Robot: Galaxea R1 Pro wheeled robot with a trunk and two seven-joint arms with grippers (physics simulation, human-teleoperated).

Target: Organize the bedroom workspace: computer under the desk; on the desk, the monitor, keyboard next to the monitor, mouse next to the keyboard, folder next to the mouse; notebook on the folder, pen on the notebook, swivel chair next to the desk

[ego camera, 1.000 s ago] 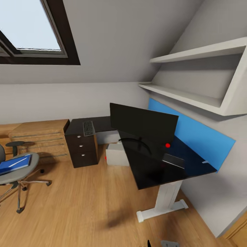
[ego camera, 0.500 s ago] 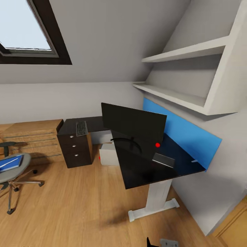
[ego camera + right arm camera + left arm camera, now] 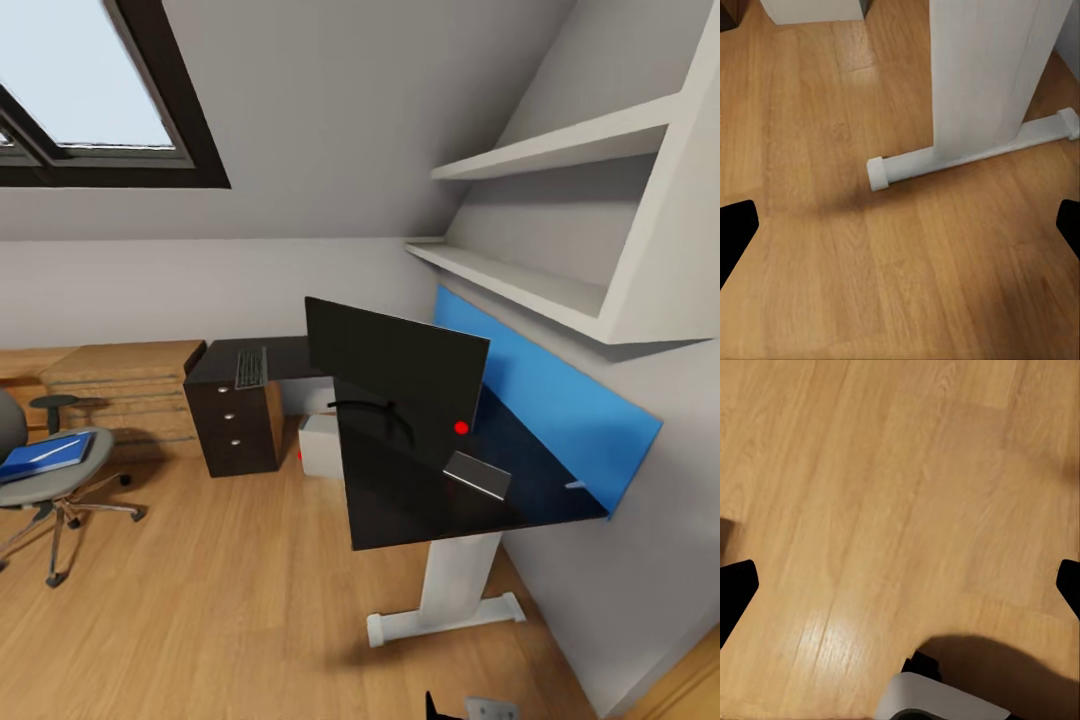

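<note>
The black-topped desk with its blue back panel stands at the right. The monitor is upright on it. A flat dark grey slab, perhaps the notebook, lies in front of the screen. The grey computer sits on the floor under the desk's far end. The keyboard lies on a dark drawer unit. At the left, the swivel chair carries the blue folder. The mouse is out of view. My left gripper and right gripper are open above bare floor.
A light-wood drawer chest stands against the back wall beside the drawer unit. White shelves hang over the desk. The desk's white pedestal leg and its foot lie just ahead of my right gripper. Wooden floor stretches between chair and desk.
The whole head view has shifted, so the camera has moved; more of the chair shows at the left again. No object in the room has moved.
</note>
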